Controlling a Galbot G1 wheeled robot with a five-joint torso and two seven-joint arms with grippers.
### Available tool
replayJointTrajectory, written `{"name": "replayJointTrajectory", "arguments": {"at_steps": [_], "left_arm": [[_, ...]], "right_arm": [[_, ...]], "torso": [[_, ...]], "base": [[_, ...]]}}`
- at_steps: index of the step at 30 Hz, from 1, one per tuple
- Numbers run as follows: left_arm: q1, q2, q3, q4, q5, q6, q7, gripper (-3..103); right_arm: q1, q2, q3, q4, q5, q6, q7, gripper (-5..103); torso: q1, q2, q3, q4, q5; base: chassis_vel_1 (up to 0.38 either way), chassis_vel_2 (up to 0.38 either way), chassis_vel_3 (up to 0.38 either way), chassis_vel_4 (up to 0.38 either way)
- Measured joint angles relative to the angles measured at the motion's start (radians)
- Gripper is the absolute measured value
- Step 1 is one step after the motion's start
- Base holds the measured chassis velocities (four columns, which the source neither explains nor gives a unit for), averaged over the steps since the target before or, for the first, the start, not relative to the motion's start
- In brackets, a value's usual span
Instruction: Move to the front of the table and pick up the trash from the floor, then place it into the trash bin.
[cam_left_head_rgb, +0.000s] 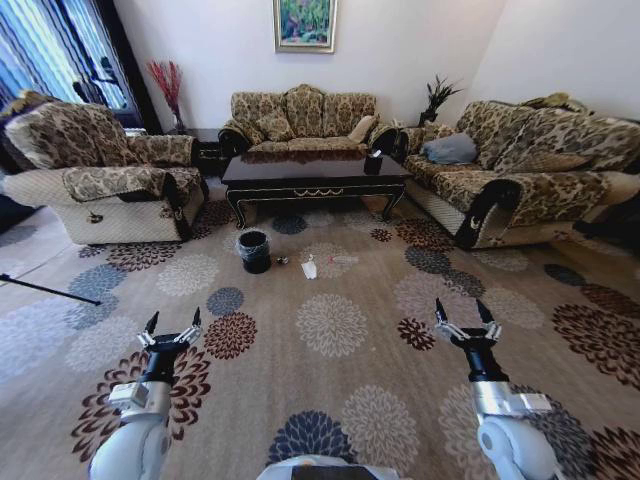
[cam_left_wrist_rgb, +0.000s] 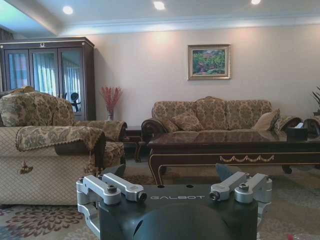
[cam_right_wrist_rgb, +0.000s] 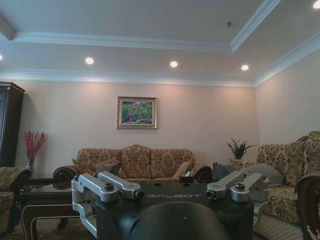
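Table (cam_left_head_rgb: 316, 172): long, low, glossy dark wood, curved legs, gold scroll on front apron; stands on the floral carpet between the sofas, far side of the room. Small black box on its right end.

Bin (cam_left_head_rgb: 254, 251): small round black bucket, upright on the carpet just in front of the table's left front leg, thin liner at rim.

Trash on carpet right of the bin: small dark wad (cam_left_head_rgb: 282, 260) nearest it, then white paper (cam_left_head_rgb: 309, 267) lying lengthwise, then a clear bottle (cam_left_head_rgb: 342, 259) on its side. All apart, none touching the bin.
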Motion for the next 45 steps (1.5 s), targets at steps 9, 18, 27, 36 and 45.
{"name": "replayJointTrajectory", "arguments": {"at_steps": [9, 18, 27, 36, 45], "left_arm": [[0.0, 0.004, -0.001, 0.001, -0.008, -0.005, 0.0, 100], [0.003, 0.0, -0.001, 0.001, -0.002, -0.01, 0.0, 100], [0.002, -0.007, 0.004, -0.002, 0.004, -0.016, 0.001, 100], [0.013, -0.015, -0.008, -0.14, -0.046, 0.013, 0.001, 100], [0.017, -0.012, -0.018, -0.178, -0.064, 0.019, 0.001, 100]], "right_arm": [[-0.004, 0.013, -0.001, 0.002, -0.007, -0.001, 0.001, 100], [-0.007, 0.013, 0.003, 0.006, -0.007, -0.001, 0.001, 100], [-0.008, 0.014, 0.007, 0.009, -0.008, -0.001, 0.001, 100], [-0.013, 0.012, 0.013, 0.017, -0.008, -0.001, 0.001, 100], [-0.013, 0.013, 0.01, 0.013, -0.011, -0.001, 0.001, 100]], "torso": [[-0.014, -0.034, -0.02, -0.0001, 0.0001], [-0.025, -0.06, -0.036, 0.0, 0.0001], [-0.037, -0.093, -0.056, 0.0, -0.0001], [-0.05, -0.122, -0.072, 0.0, 0.0002], [-0.06, -0.149, -0.089, 0.0, 0.0001]], "base": [[0.0, 0.0, 0.0, 0.0], [0.0, 0.0, 0.0, 0.0], [0.0, 0.0, 0.0, 0.0], [0.0, 0.0, 0.0, 0.0], [0.0, 0.0, 0.0, 0.0]]}}
